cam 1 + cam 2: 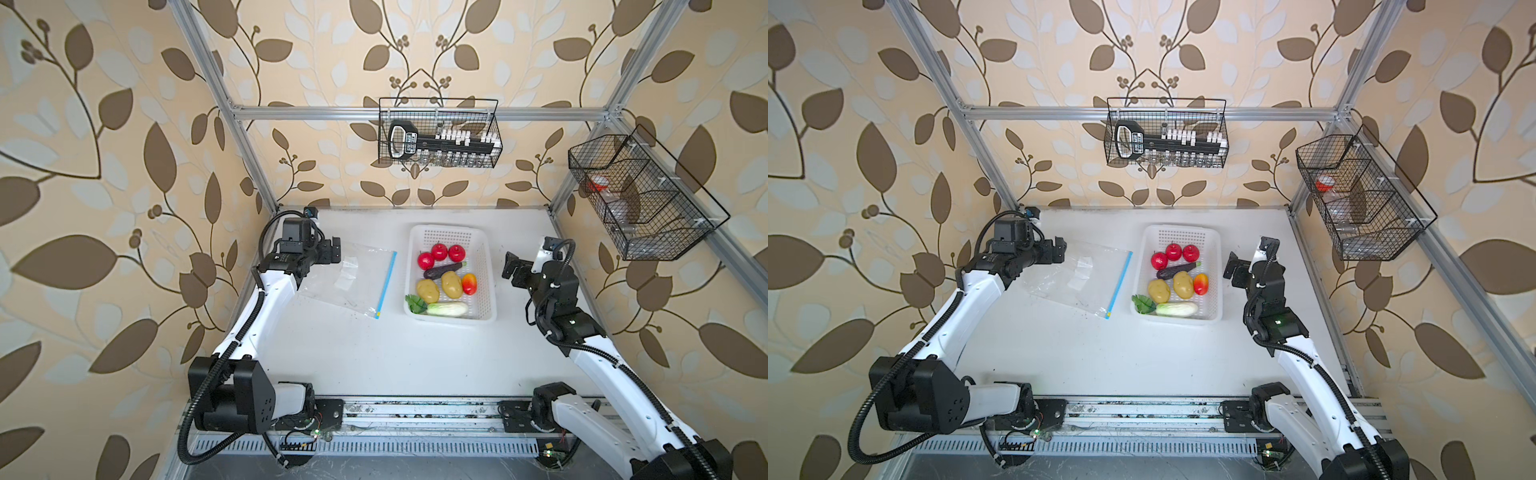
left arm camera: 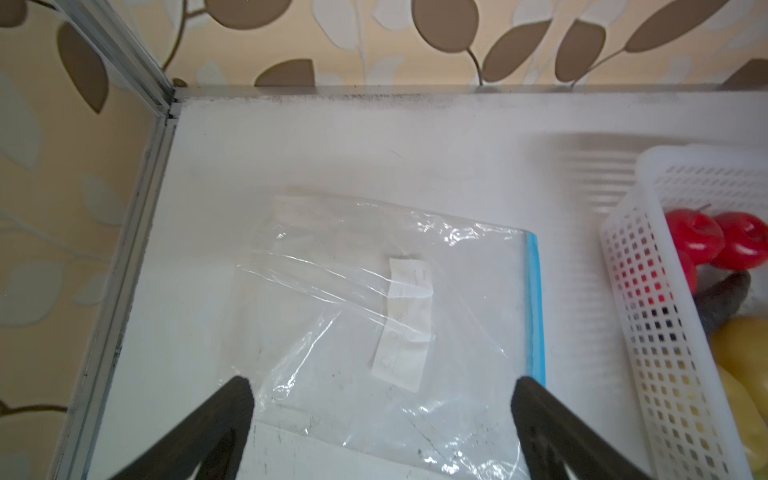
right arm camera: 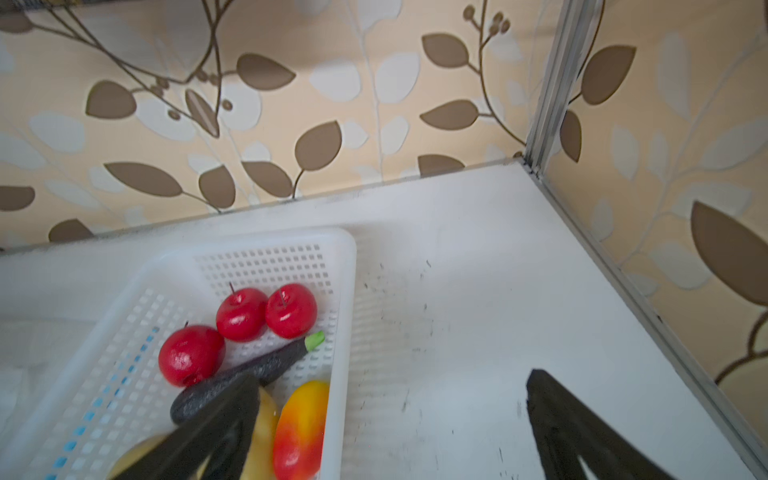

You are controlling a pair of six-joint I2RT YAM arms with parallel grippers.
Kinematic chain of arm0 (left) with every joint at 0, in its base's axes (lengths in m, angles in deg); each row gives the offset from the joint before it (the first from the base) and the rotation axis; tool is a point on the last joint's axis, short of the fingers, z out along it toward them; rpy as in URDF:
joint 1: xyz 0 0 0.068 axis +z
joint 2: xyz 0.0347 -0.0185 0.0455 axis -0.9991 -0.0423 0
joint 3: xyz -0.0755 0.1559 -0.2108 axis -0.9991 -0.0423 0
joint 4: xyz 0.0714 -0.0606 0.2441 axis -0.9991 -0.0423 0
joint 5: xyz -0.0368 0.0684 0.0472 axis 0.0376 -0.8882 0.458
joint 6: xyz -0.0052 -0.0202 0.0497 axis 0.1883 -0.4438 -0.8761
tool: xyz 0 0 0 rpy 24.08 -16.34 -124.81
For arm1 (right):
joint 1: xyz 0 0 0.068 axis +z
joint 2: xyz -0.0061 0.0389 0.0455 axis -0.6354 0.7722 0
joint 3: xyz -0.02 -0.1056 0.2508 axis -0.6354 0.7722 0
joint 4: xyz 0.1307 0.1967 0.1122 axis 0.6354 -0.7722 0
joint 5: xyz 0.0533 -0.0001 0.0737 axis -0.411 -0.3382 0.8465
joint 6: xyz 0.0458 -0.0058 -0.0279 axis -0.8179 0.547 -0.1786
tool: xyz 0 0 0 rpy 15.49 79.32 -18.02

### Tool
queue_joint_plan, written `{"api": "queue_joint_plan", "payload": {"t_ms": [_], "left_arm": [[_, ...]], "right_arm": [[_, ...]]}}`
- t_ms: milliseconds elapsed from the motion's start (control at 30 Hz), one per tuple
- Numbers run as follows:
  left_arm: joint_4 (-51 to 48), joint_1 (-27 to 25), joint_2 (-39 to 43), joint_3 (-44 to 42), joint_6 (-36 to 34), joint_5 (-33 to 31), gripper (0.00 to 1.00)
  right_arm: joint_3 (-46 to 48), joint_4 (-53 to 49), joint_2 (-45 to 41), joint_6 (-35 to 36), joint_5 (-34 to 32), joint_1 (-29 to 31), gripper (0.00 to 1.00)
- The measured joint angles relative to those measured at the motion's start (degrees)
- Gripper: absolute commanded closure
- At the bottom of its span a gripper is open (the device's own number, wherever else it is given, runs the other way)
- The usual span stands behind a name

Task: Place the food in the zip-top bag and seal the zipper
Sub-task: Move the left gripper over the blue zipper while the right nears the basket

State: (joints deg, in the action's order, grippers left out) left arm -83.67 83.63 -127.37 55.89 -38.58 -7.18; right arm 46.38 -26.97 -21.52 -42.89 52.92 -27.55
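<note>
The clear zip-top bag (image 1: pixel 349 278) (image 1: pixel 1079 274) (image 2: pixel 374 316) lies flat and empty on the white table. Its blue zipper (image 1: pixel 386 284) (image 2: pixel 536 307) runs along the edge facing the white basket (image 1: pixel 451 227) (image 3: pixel 343 316). All the food lies in that basket: three red apples (image 1: pixel 439 251), an eggplant (image 1: pixel 442 270), two potatoes (image 1: pixel 451 284), a red-yellow fruit (image 1: pixel 469 284) and a cabbage (image 1: pixel 446 308). My left gripper (image 1: pixel 336 252) (image 2: pixel 380 384) hovers open over the bag's closed end. My right gripper (image 1: pixel 509 266) (image 3: pixel 392 380) hangs open and empty at the basket's right wall.
A black wire basket (image 1: pixel 440 133) holding tools hangs on the back rail. Another wire basket (image 1: pixel 640 195) hangs on the right frame. Aluminium posts and wallpapered walls close in the table on three sides. The arm bases sit on the front rail (image 1: pixel 415 409).
</note>
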Motion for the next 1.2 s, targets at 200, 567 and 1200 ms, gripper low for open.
{"api": "queue_joint_plan", "payload": {"t_ms": [200, 567, 1200], "left_arm": [[-8.5, -3.8, -0.4, 2.4, -0.9, 0.1, 0.01], [-16.8, -10.5, -6.6, 10.4, -0.7, -2.0, 0.01], [-21.2, -18.2, -23.4, 15.3, 2.9, -15.1, 0.01]], "right_arm": [[-0.6, -9.6, -2.9, -0.8, 3.2, 2.2, 0.00], [-1.4, -16.9, -4.5, -1.4, 6.1, 3.0, 0.00], [-5.3, -18.1, 1.3, -1.8, 8.0, 3.1, 0.00]]}}
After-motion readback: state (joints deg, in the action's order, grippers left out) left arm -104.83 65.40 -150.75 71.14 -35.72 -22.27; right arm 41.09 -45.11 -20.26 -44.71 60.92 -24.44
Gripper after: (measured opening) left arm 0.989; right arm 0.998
